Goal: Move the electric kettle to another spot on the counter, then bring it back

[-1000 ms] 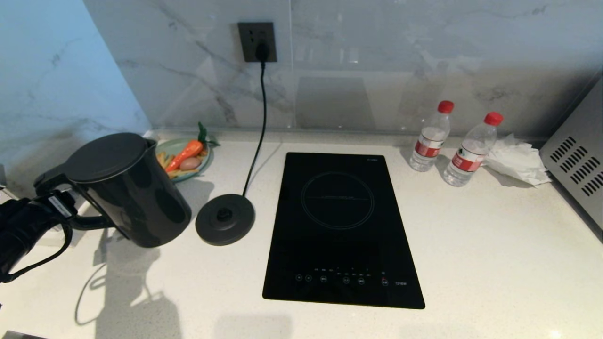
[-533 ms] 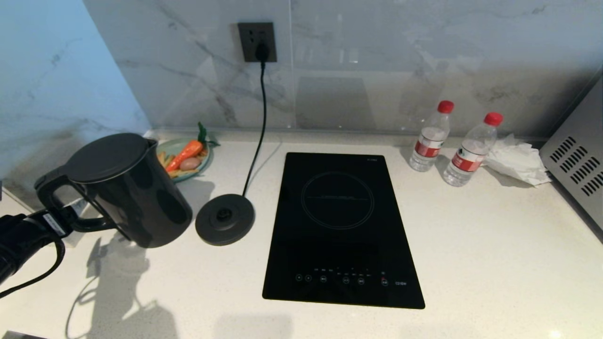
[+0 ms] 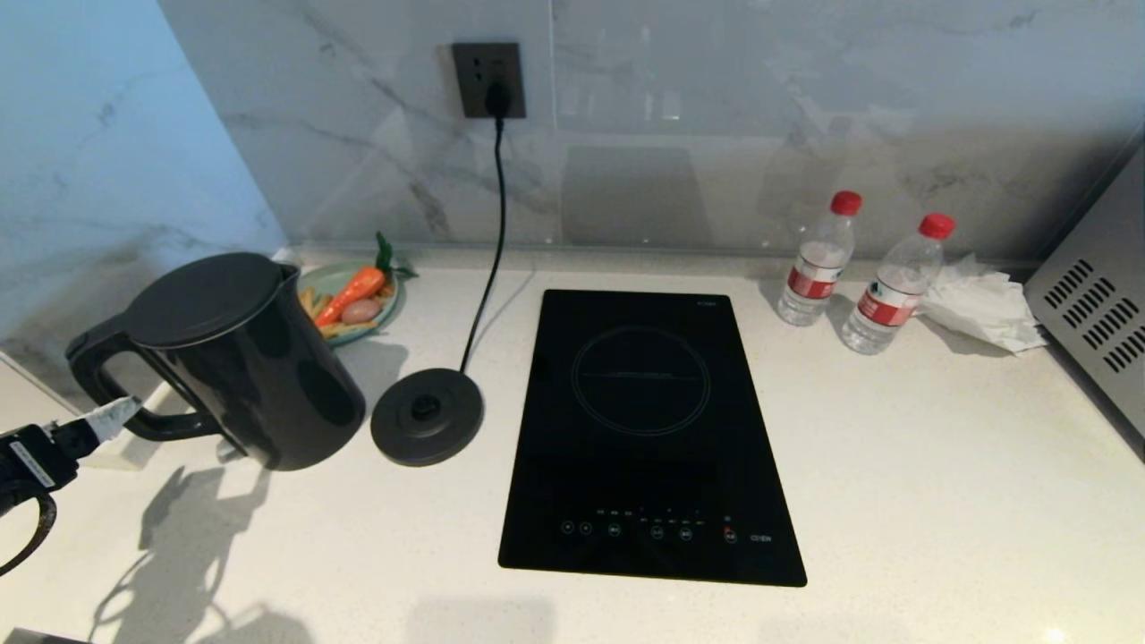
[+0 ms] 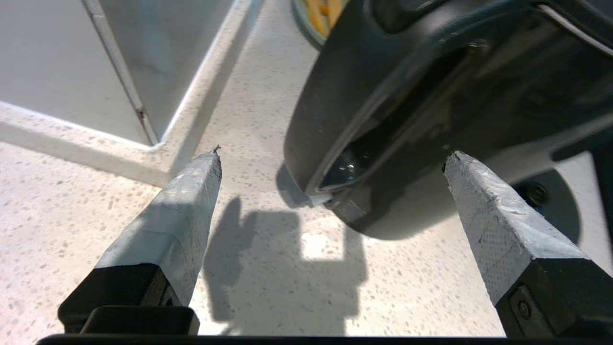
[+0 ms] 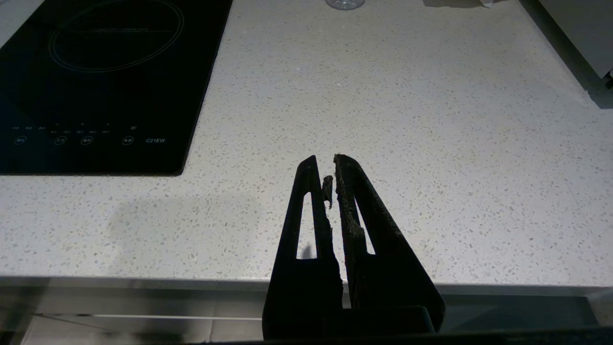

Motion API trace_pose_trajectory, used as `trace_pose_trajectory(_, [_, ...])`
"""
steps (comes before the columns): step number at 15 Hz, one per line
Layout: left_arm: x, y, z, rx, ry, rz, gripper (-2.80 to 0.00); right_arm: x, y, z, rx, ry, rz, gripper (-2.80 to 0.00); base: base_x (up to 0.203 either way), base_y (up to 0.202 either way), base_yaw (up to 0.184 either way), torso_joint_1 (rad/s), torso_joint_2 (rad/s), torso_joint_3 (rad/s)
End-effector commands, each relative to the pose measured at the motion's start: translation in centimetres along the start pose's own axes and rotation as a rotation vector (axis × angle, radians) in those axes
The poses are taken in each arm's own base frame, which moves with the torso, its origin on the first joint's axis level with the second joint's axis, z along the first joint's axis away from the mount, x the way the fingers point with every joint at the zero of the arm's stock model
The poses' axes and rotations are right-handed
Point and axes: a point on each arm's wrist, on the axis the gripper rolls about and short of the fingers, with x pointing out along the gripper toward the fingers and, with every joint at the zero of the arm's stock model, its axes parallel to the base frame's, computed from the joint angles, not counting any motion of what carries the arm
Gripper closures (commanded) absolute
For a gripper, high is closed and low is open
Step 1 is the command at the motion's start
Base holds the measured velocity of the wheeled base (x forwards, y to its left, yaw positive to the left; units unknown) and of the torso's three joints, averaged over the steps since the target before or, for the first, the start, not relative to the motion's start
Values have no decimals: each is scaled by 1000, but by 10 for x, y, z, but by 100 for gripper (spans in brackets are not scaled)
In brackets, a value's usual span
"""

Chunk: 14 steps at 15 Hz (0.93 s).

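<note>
The glossy black electric kettle (image 3: pixel 241 358) stands upright at the left of the speckled counter (image 3: pixel 894 465), beside its base disc and not on it. Its loop handle (image 3: pixel 107 376) faces my left gripper (image 3: pixel 98 422), which hangs at the picture's left edge, just clear of the handle. In the left wrist view that gripper (image 4: pixel 333 154) is open, its taped fingers (image 4: pixel 191 201) wide apart with only counter between them and the kettle (image 4: pixel 431 86) just beyond the tips. My right gripper (image 5: pixel 325 160) is shut and empty, parked over the counter's front edge.
The round black base disc (image 3: pixel 428 416) lies right of the kettle, its cord running up to the wall socket (image 3: pixel 488 80). Behind the kettle sits a plate of vegetables (image 3: pixel 353 300). The black cooktop (image 3: pixel 648 429) is mid-counter. Two water bottles (image 3: pixel 818 259), a tissue (image 3: pixel 979 304) and a metal appliance (image 3: pixel 1100 313) stand at the right.
My left gripper has let go of the kettle's handle, opened wide and drawn back toward the left front. The kettle has stayed where it stands.
</note>
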Motion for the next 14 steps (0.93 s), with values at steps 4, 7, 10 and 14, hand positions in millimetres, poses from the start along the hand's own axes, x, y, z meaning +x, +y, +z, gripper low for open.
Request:
trace_pose_trajectory(4, [-11,4,4,7,-15,-35,0,0,0,0,0,0,-1,0,0,0,0,0,0,0])
trace_pose_trajectory(7, [-13,3,6,14,-23,-38,0,0,0,0,0,0,0,0,0,0,0,0,0,0])
trace_pose_trajectory(10, [-23,-6,13,43,-50,-86,0,0,0,0,0,0,0,0,0,0,0,0,0,0])
trace_pose_trajectory(14, [-41,-48,43,133,-154,-209,0,0,0,0,0,0,-1,0,0,0,0,0,0,0])
